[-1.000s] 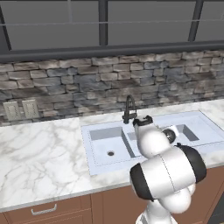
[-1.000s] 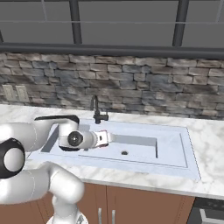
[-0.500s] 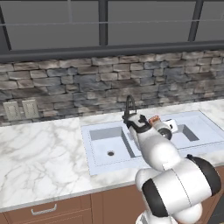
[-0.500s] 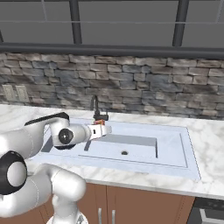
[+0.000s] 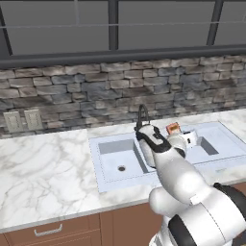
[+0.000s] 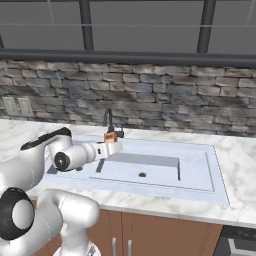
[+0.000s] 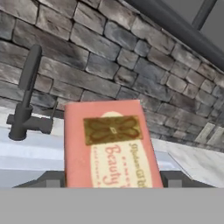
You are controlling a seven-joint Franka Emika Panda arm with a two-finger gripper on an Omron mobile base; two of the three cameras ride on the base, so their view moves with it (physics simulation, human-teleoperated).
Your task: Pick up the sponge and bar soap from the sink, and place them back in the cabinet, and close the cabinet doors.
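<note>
The pinkish-orange bar soap is clamped between my gripper's two dark fingers, its printed face turned to the hand camera. From the base views the soap hangs above the pale double-basin sink, close to the slim black faucet. My gripper is shut on the soap, level with the faucet's base. The sponge is out of view.
A grey stone backsplash runs behind the sink, with dark window frames above it. White marble counter spreads to the left, with wall outlets over it. Brown base drawers sit below.
The arm has drawn back, tilted the gripper up and lifted the soap a little higher, closer to the faucet and the back wall. The gripper stays shut on it.
</note>
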